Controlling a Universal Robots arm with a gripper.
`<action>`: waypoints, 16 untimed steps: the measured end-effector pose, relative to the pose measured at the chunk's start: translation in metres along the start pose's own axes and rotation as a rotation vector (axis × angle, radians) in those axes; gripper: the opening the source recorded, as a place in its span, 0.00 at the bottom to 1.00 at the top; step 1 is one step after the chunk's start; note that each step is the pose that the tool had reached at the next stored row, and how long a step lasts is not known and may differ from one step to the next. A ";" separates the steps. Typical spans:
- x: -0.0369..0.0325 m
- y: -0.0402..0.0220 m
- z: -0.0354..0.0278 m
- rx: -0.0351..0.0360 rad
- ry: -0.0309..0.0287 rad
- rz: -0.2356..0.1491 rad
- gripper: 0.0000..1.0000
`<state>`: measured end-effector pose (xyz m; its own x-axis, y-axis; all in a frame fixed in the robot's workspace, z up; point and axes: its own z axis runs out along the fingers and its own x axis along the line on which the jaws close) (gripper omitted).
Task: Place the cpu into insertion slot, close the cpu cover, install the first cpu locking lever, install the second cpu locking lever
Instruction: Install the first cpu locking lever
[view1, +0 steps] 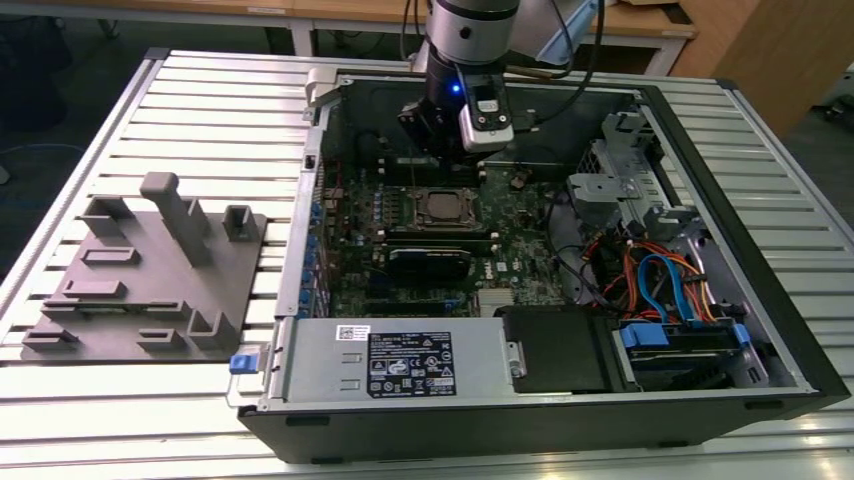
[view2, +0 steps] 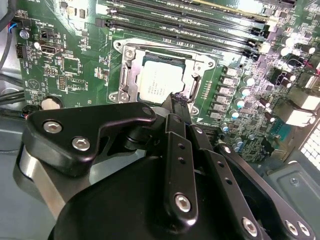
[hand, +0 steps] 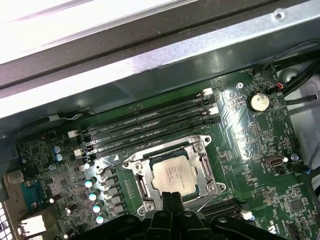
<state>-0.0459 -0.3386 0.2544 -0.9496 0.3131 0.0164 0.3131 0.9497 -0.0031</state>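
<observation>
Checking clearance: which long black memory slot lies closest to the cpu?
The slot right alongside the cpu cover; the others lie beyond it, toward the case wall.

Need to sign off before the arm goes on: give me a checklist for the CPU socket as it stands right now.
1. The cpu lies flat in the insertion slot: ok.
2. The cpu cover is down around the cpu: ok, it looks flat in both wrist views.
3. The locking lever beside the cover is latched: cannot tell, only a thin wire shows.
4. The tool is shut and carries nothing: ok.
5. The tool tip clears the cover's edge: cannot tell, it sits right at the edge and may be touching or just above.
</observation>
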 end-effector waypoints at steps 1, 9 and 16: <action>0.0000 0.0000 0.0000 0.0001 0.0000 -0.002 0.10; 0.0000 0.0000 0.0000 0.0003 -0.0001 -0.018 0.10; 0.0001 0.0000 0.0000 0.0005 -0.0001 -0.032 0.10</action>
<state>-0.0459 -0.3386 0.2544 -0.9590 0.2830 0.0165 0.2830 0.9591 -0.0032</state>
